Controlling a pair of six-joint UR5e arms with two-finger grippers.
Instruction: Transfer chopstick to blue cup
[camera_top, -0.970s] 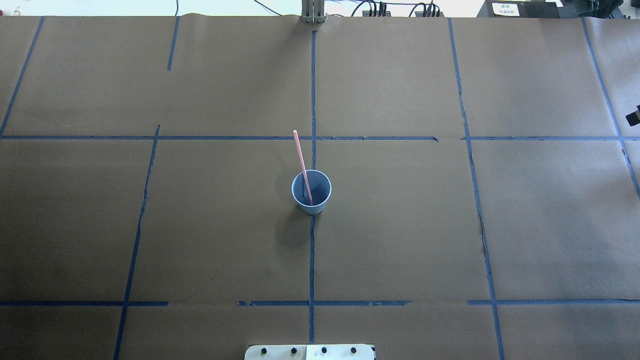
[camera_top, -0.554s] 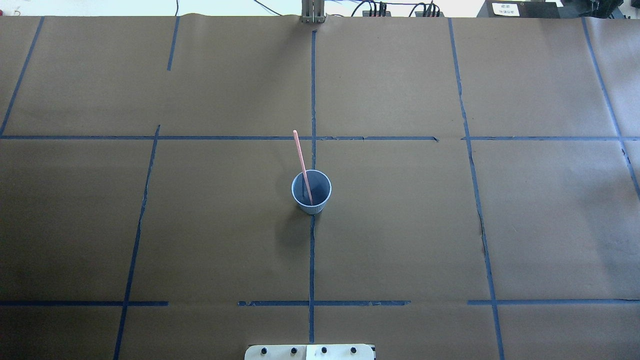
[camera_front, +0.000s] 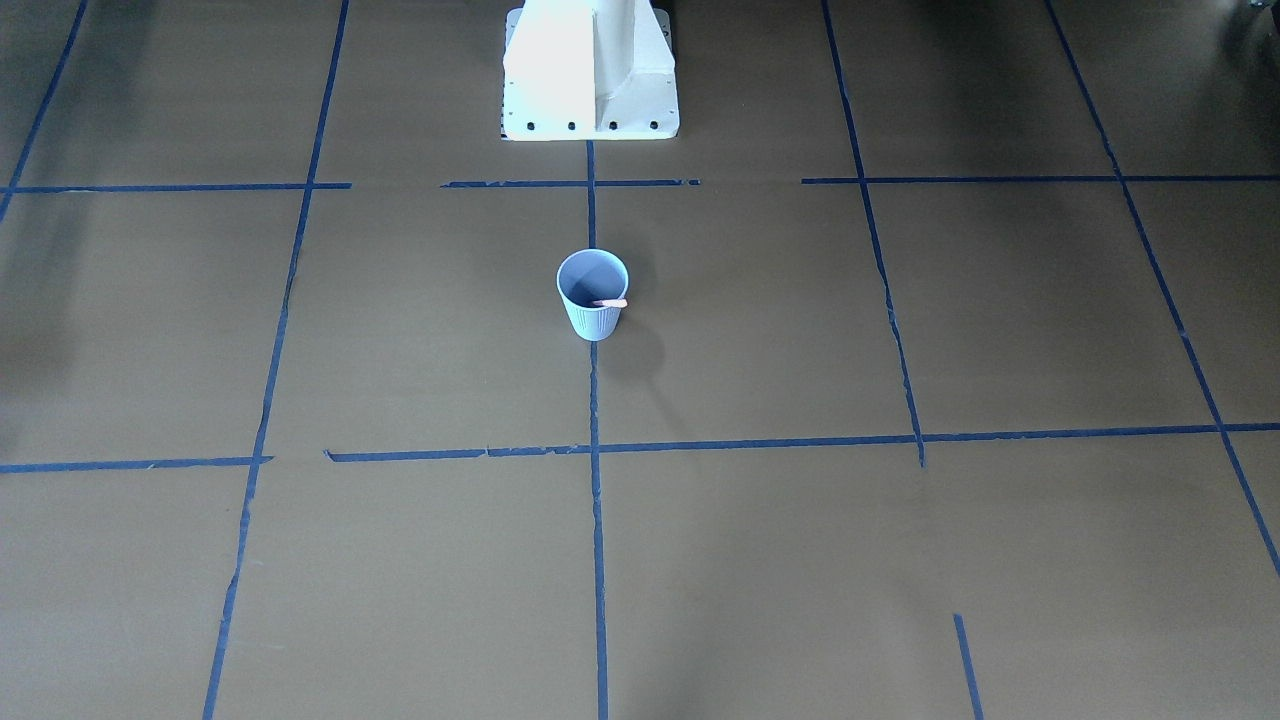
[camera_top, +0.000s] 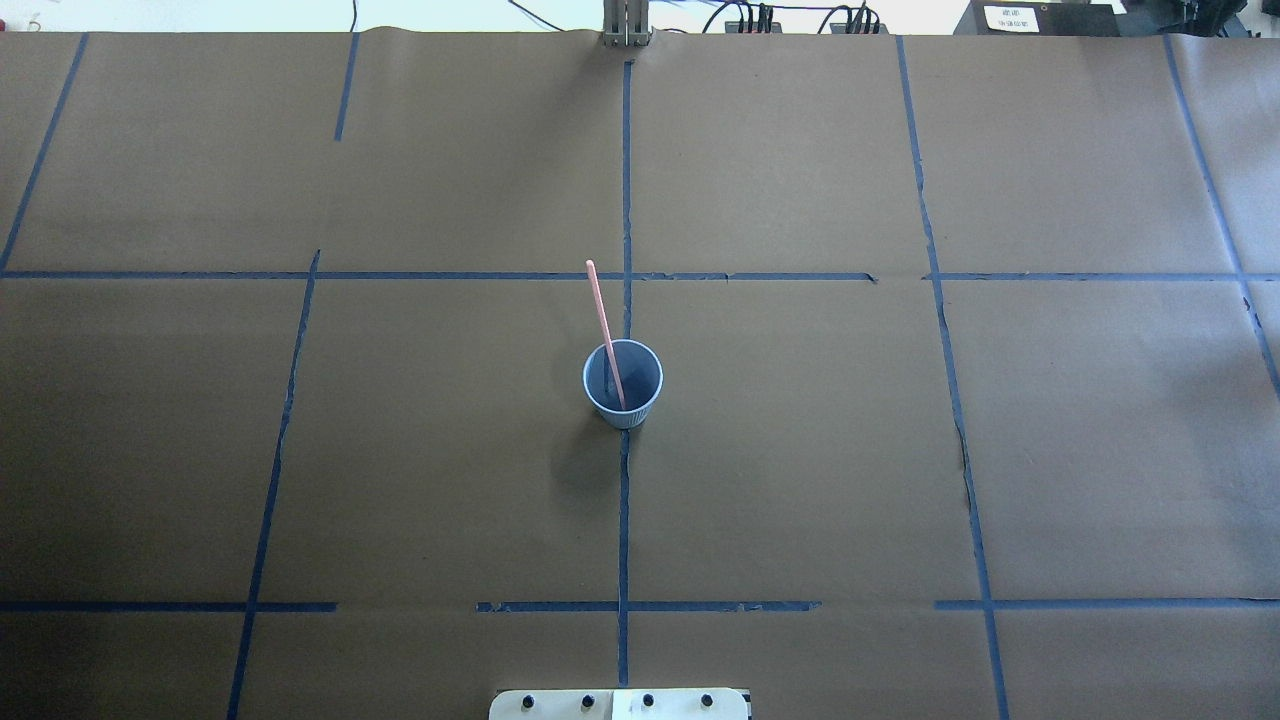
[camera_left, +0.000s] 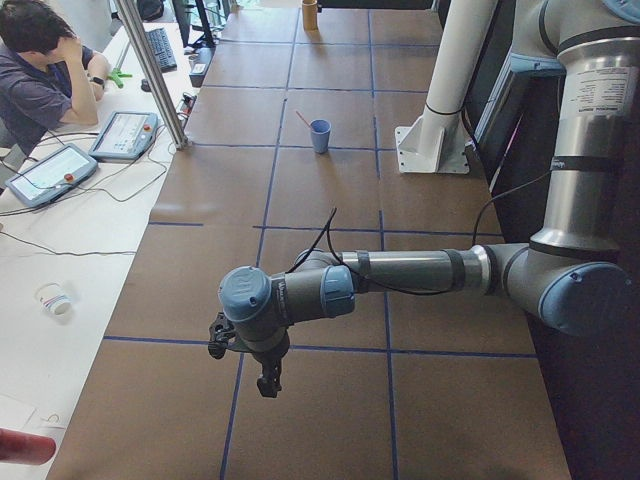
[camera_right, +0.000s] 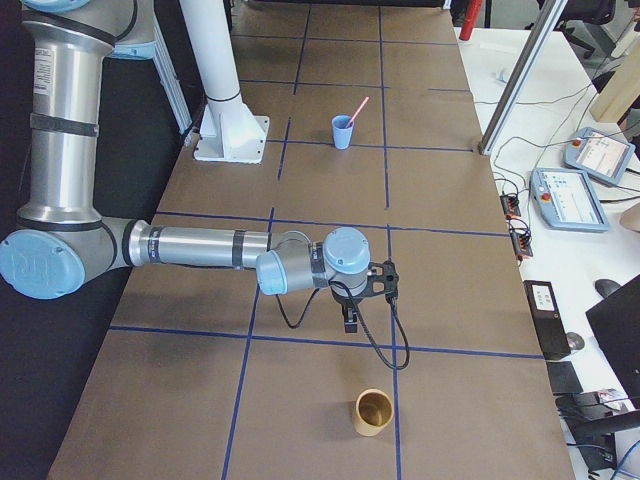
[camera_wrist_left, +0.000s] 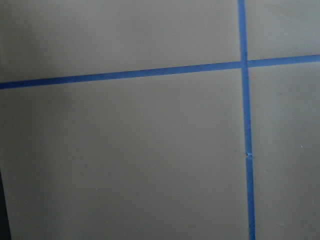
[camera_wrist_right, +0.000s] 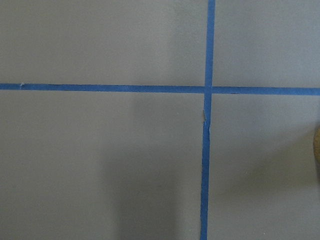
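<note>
The blue cup stands upright at the table's middle, on a blue tape line. One pale orange chopstick stands in it and leans over the far rim. The front view shows the cup with only a short chopstick end at its rim. My left gripper hangs far off at the table's left end, and shows only in the exterior left view. My right gripper hangs at the right end, and shows only in the exterior right view. Both are open. Both wrist views show paper and tape, and the right one also a tan cup's edge.
A tan cup stands near the right gripper at the table's right end. The white robot base is on the near side of the blue cup. A metal post, pendants and a seated operator are along the far side.
A dark piece at the overhead view's right edge one second ago has left that view. The cup and the chopstick have not moved.
</note>
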